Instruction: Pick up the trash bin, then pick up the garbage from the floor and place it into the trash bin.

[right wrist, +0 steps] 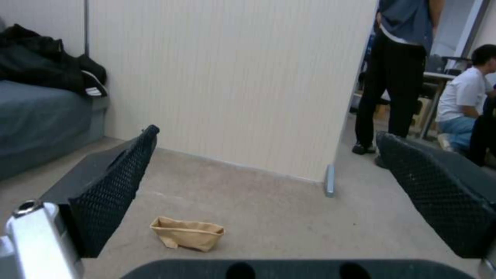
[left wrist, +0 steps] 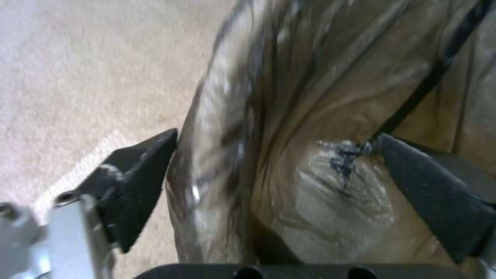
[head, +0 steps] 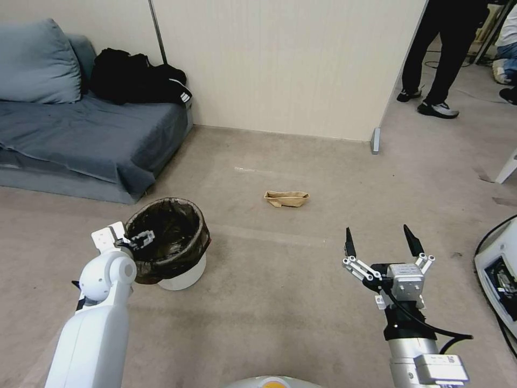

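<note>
The trash bin (head: pixel 171 245) is a small white round bin with a dark brown bag folded over its rim, standing on the carpet at near left. My left gripper (head: pixel 141 238) is at its near-left rim. In the left wrist view the left gripper (left wrist: pixel 278 135) is open, one finger outside over the carpet, the other inside against the bag (left wrist: pixel 320 97). The garbage in sight is a crumpled brown paper bag (head: pixel 286 198) on the floor ahead, also in the right wrist view (right wrist: pixel 187 233). My right gripper (head: pixel 377 228) hovers open short of it, holding nothing (right wrist: pixel 267 131).
A grey sofa (head: pixel 81 134) with black clothing (head: pixel 137 78) stands at far left. A cream partition wall (head: pixel 280 64) closes the back, its end post (head: pixel 375 141) at right. A person's legs (head: pixel 436 59) stand beyond it. A white machine with cables (head: pixel 498 269) sits at the right edge.
</note>
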Controlling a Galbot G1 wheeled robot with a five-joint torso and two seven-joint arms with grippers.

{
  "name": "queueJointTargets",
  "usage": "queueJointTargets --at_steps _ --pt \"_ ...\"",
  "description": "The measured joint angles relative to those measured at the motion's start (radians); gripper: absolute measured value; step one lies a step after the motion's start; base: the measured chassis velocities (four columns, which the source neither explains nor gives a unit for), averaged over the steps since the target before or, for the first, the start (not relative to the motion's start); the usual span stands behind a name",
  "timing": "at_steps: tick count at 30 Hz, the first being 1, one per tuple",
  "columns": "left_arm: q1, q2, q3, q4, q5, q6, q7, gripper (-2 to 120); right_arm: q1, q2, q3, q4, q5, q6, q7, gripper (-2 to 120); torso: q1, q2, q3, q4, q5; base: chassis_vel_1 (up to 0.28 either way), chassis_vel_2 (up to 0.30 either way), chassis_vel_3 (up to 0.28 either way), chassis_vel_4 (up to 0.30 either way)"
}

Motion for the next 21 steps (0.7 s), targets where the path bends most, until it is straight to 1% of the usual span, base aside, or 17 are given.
queueJointTargets --at_steps 2,3,4,5,8,9,11,12,13,16,17,18,21 --pt "0.003 -0.005 0.001 0.011 0.003 -0.001 0.002 85 0.001 0.0 0.0 0.0 0.001 0.001 0.0 100 0.0 0.0 0.0 0.0001 0.0003 0.0 0.0 0.0 0.0" --pt "0.003 -0.005 0.001 0.011 0.003 -0.001 0.002 85 0.001 0.0 0.0 0.0 0.001 0.001 0.0 100 0.0 0.0 0.0 0.0001 0.0003 0.0 0.0 0.0 0.0" --pt "0.006 -0.008 0.001 0.013 0.004 -0.002 0.002 80 0.002 0.0 0.0 -0.001 0.001 0.001 0.0 100 0.0 0.0 0.0 0.0001 0.0008 0.0 0.0 0.0 0.0" --pt "0.006 -0.008 0.001 0.013 0.004 -0.002 0.002 80 0.002 0.0 0.0 -0.001 0.001 0.001 0.0 100 0.0 0.0 0.0 0.0001 0.0008 0.0 0.0 0.0 0.0" --pt "0.018 -0.02 0.001 0.011 0.005 -0.003 -0.002 64 0.003 0.0 -0.002 -0.002 0.001 0.002 0.0 100 0.0 0.0 0.0 0.0003 0.0014 0.0 0.0 0.0 0.0" --pt "0.018 -0.02 0.001 0.011 0.005 -0.003 -0.002 64 0.003 0.0 -0.002 -0.002 0.001 0.002 0.0 100 0.0 0.0 0.0 0.0003 0.0014 0.0 0.0 0.0 0.0" --pt "0.022 -0.025 0.001 0.011 0.008 -0.004 -0.008 53 0.004 0.0 -0.003 -0.002 0.001 0.002 -0.001 100 0.0 0.0 0.0 0.0004 0.0013 0.0 0.0 0.0 0.0" --pt "0.024 -0.027 0.0 0.011 0.014 -0.004 -0.008 50 0.004 0.0 -0.004 -0.001 0.001 0.001 -0.001 100 0.0 0.0 0.0 0.0004 0.0012 0.0 0.0 0.0 0.0" --pt "0.024 -0.027 0.0 0.011 0.014 -0.004 -0.008 50 0.004 0.0 -0.004 -0.001 0.001 0.001 -0.001 100 0.0 0.0 0.0 0.0004 0.0012 0.0 0.0 0.0 0.0" --pt "0.035 -0.035 -0.004 0.011 0.03 -0.004 -0.009 35 0.004 0.0 -0.008 0.008 0.0 -0.006 0.006 100 0.0 0.0 0.0 0.0005 0.001 0.0 0.0 0.0 0.0" --pt "0.039 -0.037 -0.005 0.011 0.032 -0.004 -0.009 31 0.004 0.0 -0.009 0.009 -0.003 -0.008 0.006 100 0.0 0.0 0.0 0.0005 0.0009 0.0 0.0 0.0 0.0" --pt "0.039 -0.037 -0.005 0.011 0.032 -0.004 -0.009 31 0.004 0.0 -0.009 0.009 -0.003 -0.008 0.006 100 0.0 0.0 0.0 0.0005 0.0009 0.0 0.0 0.0 0.0" --pt "0.048 -0.043 -0.006 0.01 0.039 -0.004 -0.006 21 0.004 0.0 -0.008 0.015 -0.041 -0.008 -0.002 100 0.0 0.0 0.0 0.0003 0.0012 0.0 0.0 0.0 0.0"
